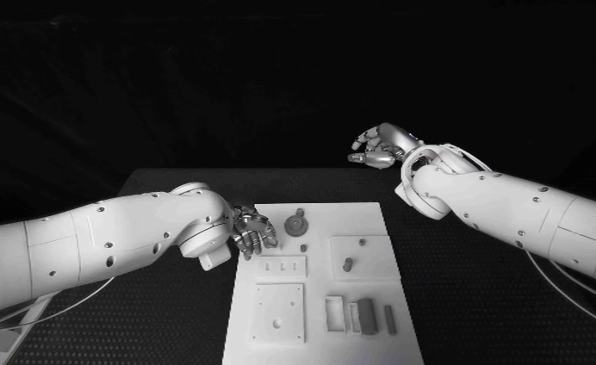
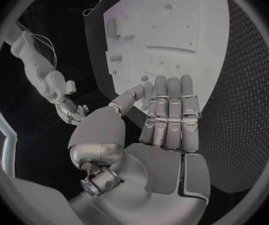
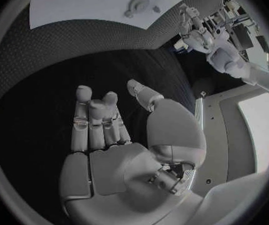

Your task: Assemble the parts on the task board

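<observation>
The white task board (image 1: 325,283) lies in the middle of the black tabletop (image 1: 460,296), with small grey parts (image 1: 363,315) near its front edge. The left hand (image 1: 252,231) hovers at the board's far left corner, fingers straight, side by side, seemingly holding a small part. The right hand (image 1: 379,145) hangs past the table's far edge, fingers loosely curled and empty. One part looks picked up already; next, the hand must fit it on the board.
</observation>
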`<state>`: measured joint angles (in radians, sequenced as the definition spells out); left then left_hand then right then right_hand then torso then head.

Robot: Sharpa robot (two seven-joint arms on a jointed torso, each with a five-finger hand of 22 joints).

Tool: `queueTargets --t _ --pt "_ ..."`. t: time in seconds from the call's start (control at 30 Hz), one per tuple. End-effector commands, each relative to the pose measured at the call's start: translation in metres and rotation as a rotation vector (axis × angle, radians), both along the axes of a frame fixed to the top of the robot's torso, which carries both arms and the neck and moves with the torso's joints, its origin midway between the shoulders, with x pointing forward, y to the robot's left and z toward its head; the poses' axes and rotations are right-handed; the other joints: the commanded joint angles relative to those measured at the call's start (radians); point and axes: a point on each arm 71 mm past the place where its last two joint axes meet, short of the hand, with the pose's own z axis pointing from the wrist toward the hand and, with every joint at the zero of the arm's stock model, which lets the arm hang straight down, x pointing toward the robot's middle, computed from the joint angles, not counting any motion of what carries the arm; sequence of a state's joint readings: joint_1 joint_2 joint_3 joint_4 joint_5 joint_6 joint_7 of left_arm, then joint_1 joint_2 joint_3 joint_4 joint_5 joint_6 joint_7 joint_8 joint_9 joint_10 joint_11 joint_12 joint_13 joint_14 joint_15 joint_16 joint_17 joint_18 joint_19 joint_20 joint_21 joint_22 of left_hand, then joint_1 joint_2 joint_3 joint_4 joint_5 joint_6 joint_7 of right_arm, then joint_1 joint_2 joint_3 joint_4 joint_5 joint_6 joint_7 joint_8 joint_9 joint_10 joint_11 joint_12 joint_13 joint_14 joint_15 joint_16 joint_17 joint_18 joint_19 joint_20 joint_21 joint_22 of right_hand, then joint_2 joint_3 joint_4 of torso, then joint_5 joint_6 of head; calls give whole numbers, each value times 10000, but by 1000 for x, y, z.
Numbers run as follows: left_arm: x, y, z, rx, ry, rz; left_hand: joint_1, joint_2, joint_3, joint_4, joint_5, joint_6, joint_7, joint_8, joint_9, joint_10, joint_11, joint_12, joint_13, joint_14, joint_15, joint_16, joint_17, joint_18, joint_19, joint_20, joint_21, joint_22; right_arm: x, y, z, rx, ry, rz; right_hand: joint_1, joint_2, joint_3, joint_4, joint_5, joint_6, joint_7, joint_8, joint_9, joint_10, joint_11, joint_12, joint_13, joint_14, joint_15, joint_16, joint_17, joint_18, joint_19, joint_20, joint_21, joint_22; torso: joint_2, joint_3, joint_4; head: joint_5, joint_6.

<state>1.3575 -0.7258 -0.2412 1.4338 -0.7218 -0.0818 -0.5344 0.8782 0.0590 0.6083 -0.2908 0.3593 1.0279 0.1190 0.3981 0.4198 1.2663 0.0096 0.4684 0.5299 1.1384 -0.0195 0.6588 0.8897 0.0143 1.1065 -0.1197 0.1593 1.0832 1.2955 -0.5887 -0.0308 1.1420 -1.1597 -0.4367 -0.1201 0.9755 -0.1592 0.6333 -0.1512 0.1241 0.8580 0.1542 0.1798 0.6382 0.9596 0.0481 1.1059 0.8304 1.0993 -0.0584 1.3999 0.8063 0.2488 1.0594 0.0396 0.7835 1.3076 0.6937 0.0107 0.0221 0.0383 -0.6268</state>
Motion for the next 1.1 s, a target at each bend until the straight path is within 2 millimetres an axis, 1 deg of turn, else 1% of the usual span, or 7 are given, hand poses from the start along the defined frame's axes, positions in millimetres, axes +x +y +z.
queueTargets --t 0.03,0.17,0.4,0.57,0.7,0.83,1.1 --pt "2 -2 0 691 -98 -148 6 171 54 23 36 443 -425 184 1338 91 -219 120 69 -10 -50 130 -27 -127 34 -32 56 92 2 -3 -1 979 356 -184 -109 15 -117 -8 -14 -4 65 -38 -13 -27 -1 34 -17 -45 -16 40 -18 130 -34 18 -52 150 -41 16 5 13 -126" --pt "-3 -8 -13 699 -151 -127 -129 181 49 32 38 485 -480 297 1515 78 -278 378 215 -2 -96 412 -64 -112 100 -75 132 307 2 -1 -1 1099 476 -148 -109 43 -150 -23 -7 -6 63 -39 -16 -29 -4 41 -24 -47 -19 43 -22 130 -35 8 -55 151 -45 22 7 -17 -249" --pt "-5 -9 -20 616 -364 117 -305 144 78 46 282 612 -637 735 1891 135 -446 1023 542 98 -226 1087 -100 -78 322 -199 362 747 2 -2 -2 1155 555 -182 -191 69 -250 1 -5 -20 65 -48 -27 -38 -2 49 -43 -57 -18 45 -34 130 -42 2 -71 152 -38 2 4 -64 -332" --pt "-8 -14 -20 585 -358 80 -364 160 153 32 284 546 -705 1050 2317 19 -527 1513 808 24 -295 1585 -218 -67 384 -273 458 1085 2 -2 -2 1153 617 -163 -205 77 -277 -1 -2 -41 69 -60 -36 -46 1 48 -52 -66 -16 43 -40 130 -50 -1 -81 151 -27 24 8 -45 -359" --pt "-10 -20 -20 636 -369 -104 -331 180 192 55 278 398 -727 1204 3087 -131 -580 1957 1075 -37 -372 2029 -395 -79 469 -335 534 1396 2 -2 -3 1159 659 -151 -214 82 -300 -4 1 -70 75 -76 -46 -55 6 48 -62 -75 -11 41 -46 130 -58 -4 -90 150 -18 21 5 -68 -371" --pt "-10 -24 -19 974 -676 -522 -411 228 203 71 231 309 -750 1234 3771 -241 -622 2324 1234 -98 -429 2423 -569 -86 533 -392 558 1627 1 -1 -3 1259 753 -117 -223 89 -317 -2 3 -87 80 -86 -53 -62 11 49 -69 -82 -6 40 -50 130 -64 -4 -98 150 -28 17 3 -68 -404" --pt "-12 -33 -19 1471 -846 -1061 -483 236 229 107 170 347 -790 1094 4141 -157 -696 2593 1296 10 -518 2734 -759 -68 728 -472 599 1786 1 -1 -4 1346 895 -140 -248 119 -341 17 6 -109 89 -99 -64 -77 20 49 -82 -97 2 38 -59 130 -76 -2 -113 148 -32 26 -10 -92 -432"
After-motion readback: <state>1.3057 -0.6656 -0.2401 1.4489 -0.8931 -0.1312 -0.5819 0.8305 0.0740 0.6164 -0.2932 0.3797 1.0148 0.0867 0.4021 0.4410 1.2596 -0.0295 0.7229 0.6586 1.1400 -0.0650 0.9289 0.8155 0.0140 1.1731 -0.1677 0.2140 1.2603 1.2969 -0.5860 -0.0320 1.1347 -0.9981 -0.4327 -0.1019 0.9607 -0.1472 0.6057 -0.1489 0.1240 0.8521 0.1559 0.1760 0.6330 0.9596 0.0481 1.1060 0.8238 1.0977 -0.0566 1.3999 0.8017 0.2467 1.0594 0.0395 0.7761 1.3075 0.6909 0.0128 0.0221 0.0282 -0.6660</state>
